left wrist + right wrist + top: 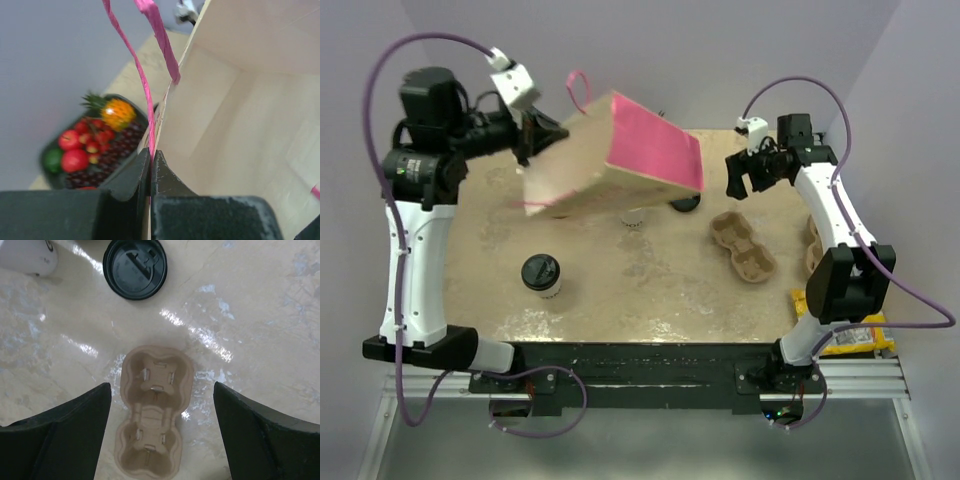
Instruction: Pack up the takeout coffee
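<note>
The takeout coffee (540, 273), a white paper cup with a black lid, stands upright on the table's near left. Above the far middle of the table hangs a brown paper bag (582, 172) with a pink side and pink handles, tilted, its mouth toward the left arm. My left gripper (526, 134) is shut on the bag's rim (165, 107) and a pink handle strand (145, 85), the jaws pinched tight (150, 161). My right gripper (738, 178) hovers open at the far right, and below it lies a brown cardboard cup carrier (154, 410) between the fingers (161, 386).
A black lid (135, 267) and part of a white cup (27, 255) sit just beyond the carrier (742, 245), half under the bag. A dark tray of fruit (90, 145) lies past the bag. Another brown carrier (812, 240) and a yellow packet (850, 338) are at the right edge.
</note>
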Controlling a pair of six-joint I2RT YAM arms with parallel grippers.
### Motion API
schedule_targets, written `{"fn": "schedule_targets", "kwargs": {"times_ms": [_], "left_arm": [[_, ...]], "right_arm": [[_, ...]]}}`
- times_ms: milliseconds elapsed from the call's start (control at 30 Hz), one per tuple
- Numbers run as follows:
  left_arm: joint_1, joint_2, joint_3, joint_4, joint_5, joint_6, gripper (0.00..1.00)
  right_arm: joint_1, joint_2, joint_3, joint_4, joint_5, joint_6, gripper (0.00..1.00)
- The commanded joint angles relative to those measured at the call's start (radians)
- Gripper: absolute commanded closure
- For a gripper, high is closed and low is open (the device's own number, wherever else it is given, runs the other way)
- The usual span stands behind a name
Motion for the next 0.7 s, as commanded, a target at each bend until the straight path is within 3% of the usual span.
{"fn": "schedule_targets", "kwargs": {"times_ms": [0, 133, 400, 567, 667], "left_arm": [[-0.179, -0.085, -0.220, -0.040, -0.102, 0.039, 1.00], [-0.346, -0.101, -0.330, -0.003, -0.251, 0.039, 1.00], [-0.497, -0.052, -0.394, -0.001, -0.432, 0.050, 1.00], [-0.581, -0.052, -0.398, 0.023, -0.683, 0.016, 1.00], [-0.586, -0.044, -0.405, -0.006, -0.754, 0.008, 1.00]], "right_arm": [[-0.011, -0.043, -0.060, -0.082, 0.025, -0.103, 0.17], [-0.014, -0.038, -0.052, -0.168, 0.003, -0.142, 0.24], [-0.014, -0.100, -0.212, -0.142, 0.095, -0.201, 0.27], [-0.014, -0.147, -0.287, -0.115, 0.108, -0.196, 0.27], [-0.014, -0.161, -0.339, -0.080, 0.107, -0.198, 0.28]]}}
